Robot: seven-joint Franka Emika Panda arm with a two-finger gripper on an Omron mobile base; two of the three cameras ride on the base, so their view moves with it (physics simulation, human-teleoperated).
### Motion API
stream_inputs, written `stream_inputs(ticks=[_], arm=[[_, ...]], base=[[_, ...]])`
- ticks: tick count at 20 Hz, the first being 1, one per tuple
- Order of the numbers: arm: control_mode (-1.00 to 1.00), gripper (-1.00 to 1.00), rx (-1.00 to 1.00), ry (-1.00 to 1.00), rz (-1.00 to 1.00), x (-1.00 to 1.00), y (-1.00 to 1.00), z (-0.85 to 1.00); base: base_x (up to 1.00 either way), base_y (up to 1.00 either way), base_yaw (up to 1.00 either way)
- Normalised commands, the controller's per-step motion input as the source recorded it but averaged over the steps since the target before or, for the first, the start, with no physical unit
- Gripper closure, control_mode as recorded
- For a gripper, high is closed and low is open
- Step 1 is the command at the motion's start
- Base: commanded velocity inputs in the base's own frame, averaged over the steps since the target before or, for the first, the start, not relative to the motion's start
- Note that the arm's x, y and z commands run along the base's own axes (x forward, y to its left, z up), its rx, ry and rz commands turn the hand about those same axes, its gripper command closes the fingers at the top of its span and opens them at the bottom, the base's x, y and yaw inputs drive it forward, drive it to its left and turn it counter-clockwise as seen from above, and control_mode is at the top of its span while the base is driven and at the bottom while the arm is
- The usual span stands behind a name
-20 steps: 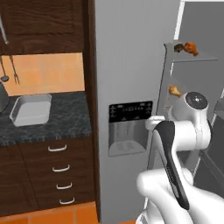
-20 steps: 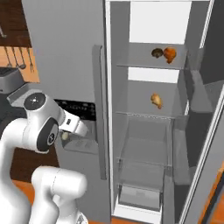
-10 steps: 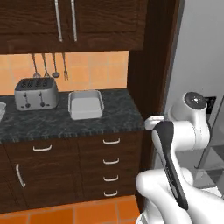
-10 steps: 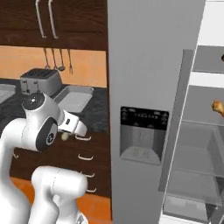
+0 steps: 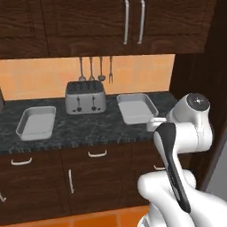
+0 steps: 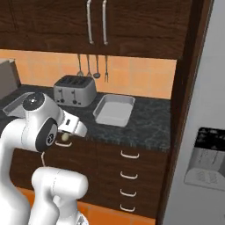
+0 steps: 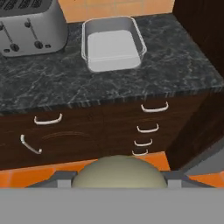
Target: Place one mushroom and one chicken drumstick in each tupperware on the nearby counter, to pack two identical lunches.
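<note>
My gripper [image 7: 119, 178] is shut on a mushroom [image 7: 119, 169], whose pale rounded cap sits between the finger tips low in the hand view. In the right base view the mushroom [image 6: 65, 137] shows as a small pale ball under the hand, held in front of the drawers below the counter [image 6: 149, 123]. One tupperware [image 7: 113, 43] lies on the counter [image 7: 166, 65] ahead of the hand, light grey and with nothing in it. The left base view shows this tupperware [image 5: 136, 107] right of the toaster and a second one [image 5: 36, 122] left of it. The chicken drumstick is out of view.
A silver four-slot toaster [image 5: 85, 97] stands between the two containers, with utensils [image 5: 95, 68] hanging on the orange wall above. Dark wood drawers with silver handles [image 7: 154, 107] lie under the worktop. A tall dark panel [image 6: 184, 88] and the grey fridge door [image 6: 206, 154] rise at the right.
The whole picture has shifted: the base moved from the open fridge to face the counter, toaster and containers. The arm keeps its pose and the gripper stays shut on the mushroom.
</note>
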Motion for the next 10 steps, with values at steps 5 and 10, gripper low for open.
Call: stream_inputs(ticks=[5, 10], arm=[[1.00, 1.00, 0.00, 0.00, 0.00, 0.00, 0.00, 0.00], [1.00, 1.00, 0.00, 0.00, 0.00, 0.00, 0.00, 0.00]], base=[[0.70, 1.00, -0.01], [0.63, 1.00, -0.03]])
